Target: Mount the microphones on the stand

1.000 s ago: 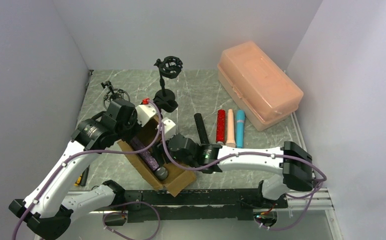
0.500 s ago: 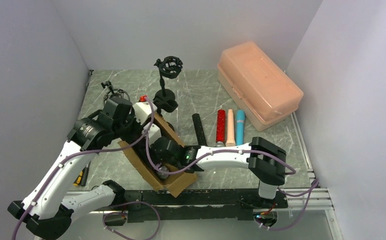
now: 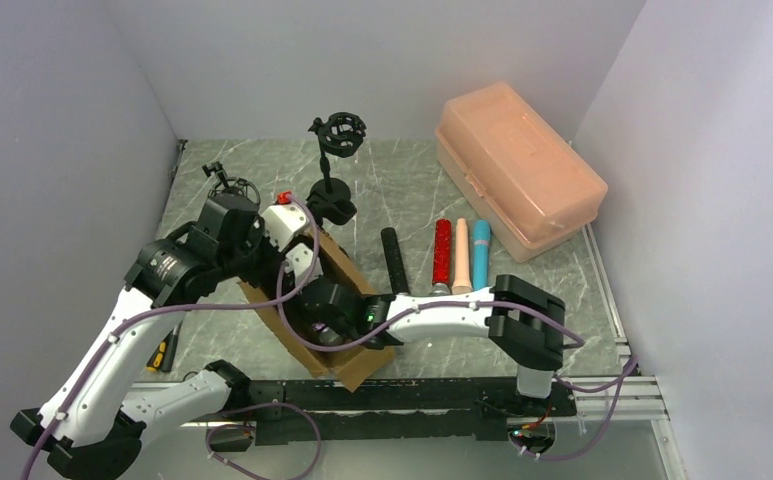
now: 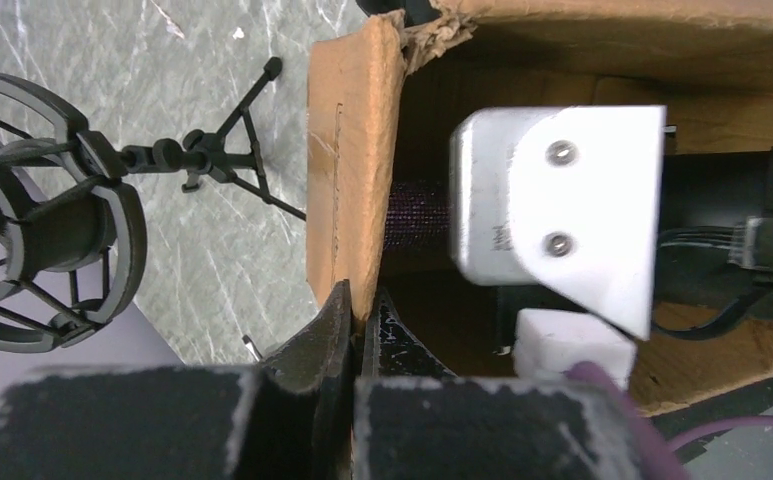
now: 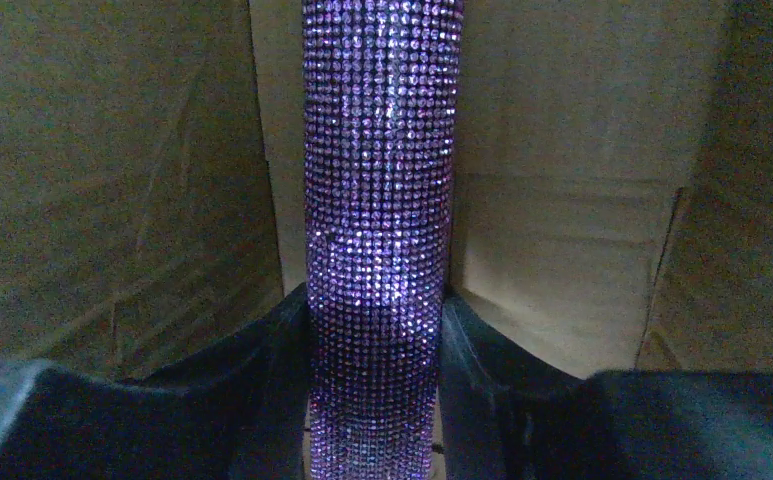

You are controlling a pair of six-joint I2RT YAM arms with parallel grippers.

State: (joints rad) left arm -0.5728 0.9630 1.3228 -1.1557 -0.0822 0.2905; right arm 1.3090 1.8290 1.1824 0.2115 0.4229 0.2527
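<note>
The right gripper (image 5: 374, 305) reaches into the open brown cardboard box (image 4: 347, 150). Its two dark fingers (image 5: 272, 350) press against either side of the glittery purple microphone (image 5: 382, 150), grasping it. That microphone lies inside the box and runs straight out ahead of those jaws. The left gripper (image 4: 357, 305) is clenched on the top edge of the box's wall, one finger outside and one inside.

Just outside the left jaws, a small black tripod shock mount (image 4: 52, 230) sits on the grey-green marbled table (image 3: 402, 190). Beyond and to the right of the right jaws, four microphones lie side by side on the table, apart from both grippers: a plain black microphone (image 3: 394, 258), a glittery red microphone (image 3: 442, 253), a peach-beige microphone (image 3: 461, 257) and a light blue microphone (image 3: 481, 250).

Farther beyond the left jaws rises the black shock-mount stand (image 3: 337, 135). Farthest off, right of all the jaws, sits a translucent peach plastic case (image 3: 517, 170).
</note>
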